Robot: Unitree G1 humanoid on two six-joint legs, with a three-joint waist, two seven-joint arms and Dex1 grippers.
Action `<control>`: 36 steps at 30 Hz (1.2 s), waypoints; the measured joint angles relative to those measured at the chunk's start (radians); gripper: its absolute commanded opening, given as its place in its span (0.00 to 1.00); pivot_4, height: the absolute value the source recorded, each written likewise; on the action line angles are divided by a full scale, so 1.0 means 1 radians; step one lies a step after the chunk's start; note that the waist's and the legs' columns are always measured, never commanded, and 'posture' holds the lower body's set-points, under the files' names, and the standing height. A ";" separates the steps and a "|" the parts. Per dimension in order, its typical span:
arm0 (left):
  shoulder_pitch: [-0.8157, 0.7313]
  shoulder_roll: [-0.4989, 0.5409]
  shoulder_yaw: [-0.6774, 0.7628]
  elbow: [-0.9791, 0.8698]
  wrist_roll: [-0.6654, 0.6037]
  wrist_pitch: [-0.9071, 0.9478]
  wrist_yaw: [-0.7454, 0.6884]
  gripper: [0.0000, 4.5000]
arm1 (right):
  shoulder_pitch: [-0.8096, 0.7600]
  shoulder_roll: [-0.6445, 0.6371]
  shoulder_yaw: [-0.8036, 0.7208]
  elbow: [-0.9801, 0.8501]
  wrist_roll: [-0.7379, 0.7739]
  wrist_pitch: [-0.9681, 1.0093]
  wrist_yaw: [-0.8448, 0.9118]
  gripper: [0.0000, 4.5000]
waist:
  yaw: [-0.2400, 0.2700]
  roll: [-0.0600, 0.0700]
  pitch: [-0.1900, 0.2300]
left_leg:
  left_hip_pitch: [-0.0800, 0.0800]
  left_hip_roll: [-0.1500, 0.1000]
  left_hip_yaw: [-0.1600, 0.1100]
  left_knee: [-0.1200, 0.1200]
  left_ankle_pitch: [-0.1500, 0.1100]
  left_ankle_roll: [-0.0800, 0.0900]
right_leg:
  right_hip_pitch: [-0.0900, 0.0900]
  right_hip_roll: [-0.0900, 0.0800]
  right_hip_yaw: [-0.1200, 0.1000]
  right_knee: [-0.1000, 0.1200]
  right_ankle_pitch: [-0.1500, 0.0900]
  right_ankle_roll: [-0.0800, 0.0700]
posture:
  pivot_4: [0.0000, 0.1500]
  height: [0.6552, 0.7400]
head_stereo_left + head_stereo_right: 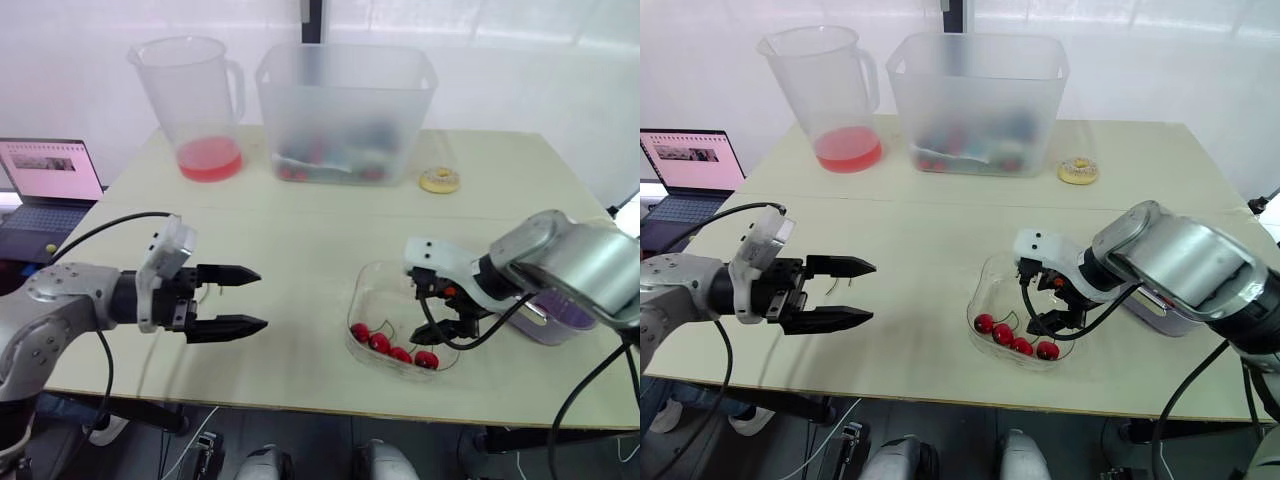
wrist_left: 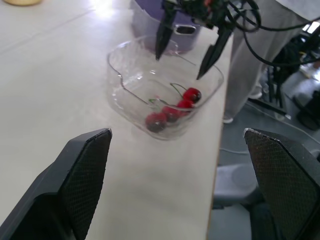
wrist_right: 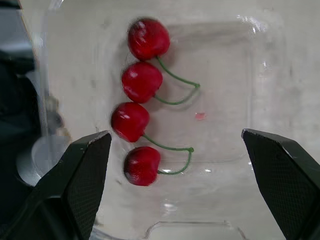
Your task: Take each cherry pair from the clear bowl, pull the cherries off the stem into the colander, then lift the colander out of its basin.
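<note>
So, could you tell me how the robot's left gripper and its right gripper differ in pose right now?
The left gripper lies level over the beige table, pointing toward the clear plastic bowl; the right gripper points down into that bowl. The left gripper is apart from the red cherries; the right gripper hangs just above them. Both are open and empty.

Left arm [image 1: 75, 292] and right arm [image 1: 570, 255] hold jaws wide.
</note>
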 measured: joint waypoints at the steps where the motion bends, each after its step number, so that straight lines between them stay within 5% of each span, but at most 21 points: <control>1: 0.000 -0.003 0.000 -0.004 0.000 0.000 0.012 0.99 | 0.000 -0.001 0.032 0.010 -0.029 -0.024 0.004 1.00 | -0.001 0.000 0.000 | 0.000 0.000 0.000 0.000 0.000 0.000 | 0.000 0.000 0.000 0.000 0.000 0.000 | 1.00 0.62; 9: 0.019 -0.012 -0.004 -0.034 -0.010 0.001 0.057 0.99 | -0.002 -0.001 0.153 0.044 -0.173 -0.135 0.086 1.00 | -0.003 0.000 0.000 | 0.000 0.000 0.000 0.000 0.000 0.000 | 0.000 0.000 0.000 0.001 0.000 0.000 | 1.00 0.62; 28: 0.015 -0.002 -0.009 -0.023 -0.031 0.005 0.063 0.99 | 0.083 0.113 0.164 0.000 -0.269 -0.194 0.134 1.00 | -0.002 0.000 0.000 | 0.001 0.000 0.000 0.001 0.000 0.000 | 0.001 0.001 -0.001 0.001 0.000 0.000 | 1.00 0.62; 33: -0.003 0.000 -0.008 -0.004 -0.034 0.005 0.062 1.00 | 0.119 0.147 0.164 0.046 -0.299 -0.200 0.107 0.48 | -0.002 0.000 0.000 | 0.002 0.000 0.000 0.001 0.000 0.000 | 0.001 0.001 -0.001 0.001 0.000 0.000 | 1.00 0.62; 36: -0.003 0.002 -0.008 -0.004 -0.034 0.005 0.059 1.00 | 0.120 0.147 0.164 0.058 -0.315 -0.216 0.103 0.48 | -0.001 0.000 0.000 | 0.002 -0.001 0.000 0.001 0.000 0.000 | 0.001 0.001 -0.001 0.001 0.000 0.000 | 1.00 0.62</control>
